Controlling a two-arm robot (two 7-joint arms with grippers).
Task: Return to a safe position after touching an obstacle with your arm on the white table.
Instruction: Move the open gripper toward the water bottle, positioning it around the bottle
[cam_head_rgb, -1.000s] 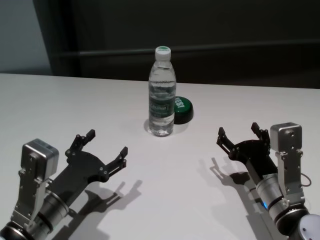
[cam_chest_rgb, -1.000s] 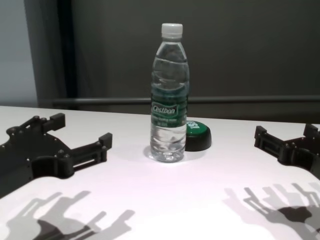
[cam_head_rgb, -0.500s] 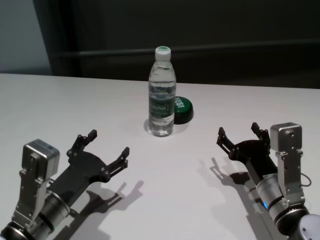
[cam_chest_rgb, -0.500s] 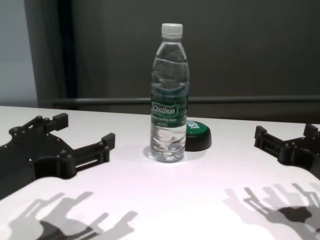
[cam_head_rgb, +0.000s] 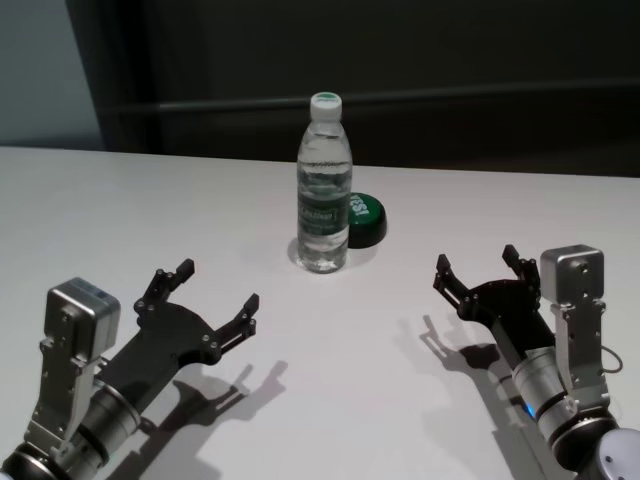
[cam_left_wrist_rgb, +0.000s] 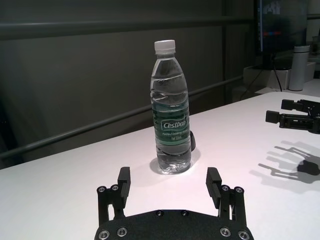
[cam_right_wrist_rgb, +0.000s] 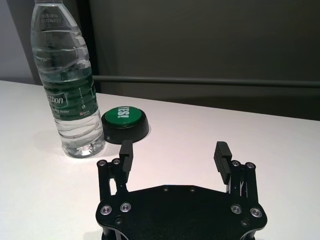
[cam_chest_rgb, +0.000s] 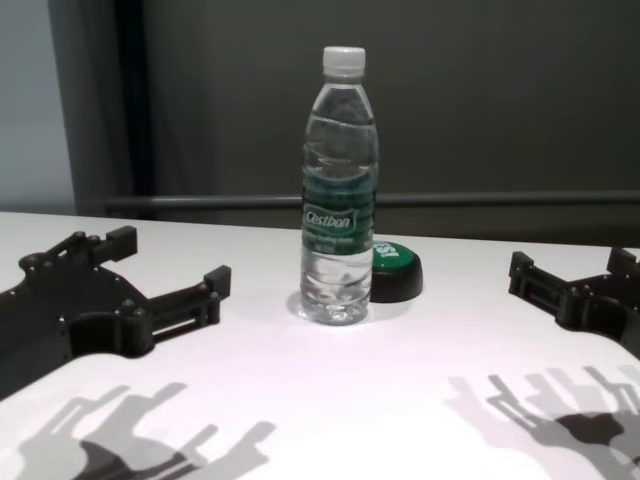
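bottle: i see the cestbon water bottle (cam_head_rgb: 324, 186) upright on the white table (cam_head_rgb: 150, 210), mid-far, touching nothing.
button: green button (cam_head_rgb: 363, 218) just behind it, partly hidden.
left gripper (cam_head_rgb: 214, 298): jaws wide, holding nothing, near-left, apart from bottle.
right gripper (cam_head_rgb: 482, 268): jaws wide, holding nothing, near-right; arm cut off by the edge.

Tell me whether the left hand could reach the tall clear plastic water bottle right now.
Probably yes: the left hand is open, aimed at the tall clear plastic water bottle, with only bare white table between them.
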